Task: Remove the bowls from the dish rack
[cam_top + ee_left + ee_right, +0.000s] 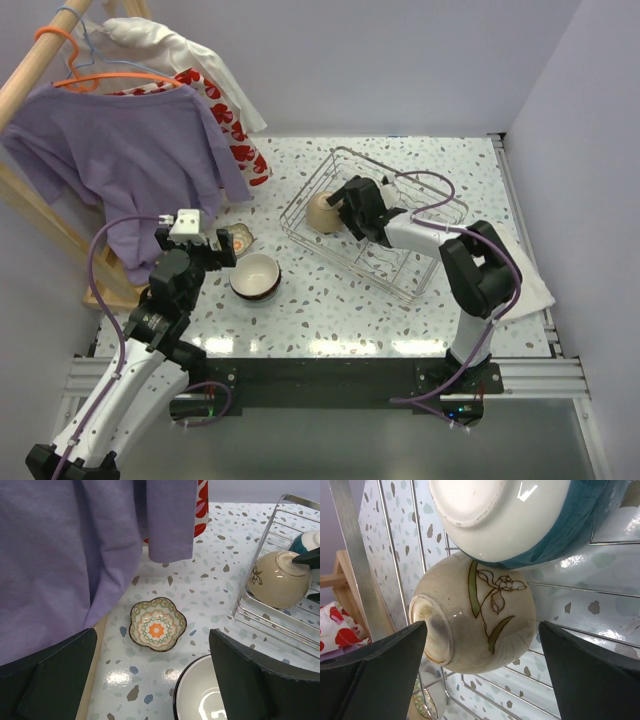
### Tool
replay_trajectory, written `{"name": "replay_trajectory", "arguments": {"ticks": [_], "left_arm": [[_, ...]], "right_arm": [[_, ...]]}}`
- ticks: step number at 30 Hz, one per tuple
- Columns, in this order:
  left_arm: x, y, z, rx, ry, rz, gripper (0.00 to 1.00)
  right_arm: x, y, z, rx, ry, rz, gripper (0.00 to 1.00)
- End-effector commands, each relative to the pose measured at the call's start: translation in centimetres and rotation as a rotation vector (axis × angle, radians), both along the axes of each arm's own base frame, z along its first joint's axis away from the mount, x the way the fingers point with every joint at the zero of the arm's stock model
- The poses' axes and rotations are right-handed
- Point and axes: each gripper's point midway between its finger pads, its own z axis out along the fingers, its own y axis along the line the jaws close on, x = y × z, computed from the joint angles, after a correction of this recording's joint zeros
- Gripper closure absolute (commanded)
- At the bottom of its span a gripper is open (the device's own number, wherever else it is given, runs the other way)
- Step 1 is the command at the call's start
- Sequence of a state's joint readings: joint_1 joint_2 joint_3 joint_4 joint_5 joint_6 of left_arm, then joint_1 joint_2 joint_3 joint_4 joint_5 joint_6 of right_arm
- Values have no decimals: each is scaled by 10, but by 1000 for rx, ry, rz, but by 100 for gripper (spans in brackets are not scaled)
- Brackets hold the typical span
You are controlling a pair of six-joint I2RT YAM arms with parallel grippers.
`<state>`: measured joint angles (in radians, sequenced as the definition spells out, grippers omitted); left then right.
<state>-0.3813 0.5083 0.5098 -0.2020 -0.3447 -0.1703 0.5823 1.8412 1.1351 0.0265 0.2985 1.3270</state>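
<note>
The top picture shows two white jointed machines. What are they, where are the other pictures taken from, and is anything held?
They are two robot arms, each ending in a two-finger gripper. One camera looks down from above; the other two sit on the wrists. The left gripper is open and empty above the table, near a patterned dish and a dark red bowl. The right gripper is open around a tan bowl in the dish rack beside a teal bowl. Nothing is gripped.
</note>
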Motion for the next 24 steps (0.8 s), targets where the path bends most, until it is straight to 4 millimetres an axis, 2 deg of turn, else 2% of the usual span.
{"name": "replay_trajectory", "arguments": {"ticks": [1,6,15,24], "left_arm": [[3,-2,11,-3,-48,-8,0],[3,-1,11,-4,-50,-6,0],[3,-2,10,-2,-47,-11,0],[3,-2,10,-2,-46,-14,0]], "right_arm": [[9,-20,7,-103,-22,-78,1],[10,-17,-2,-99,-26,-63,1],[15,3,-12,-9,-45,-14,1],[8,4,-20,20,-17,-18,1]]}}
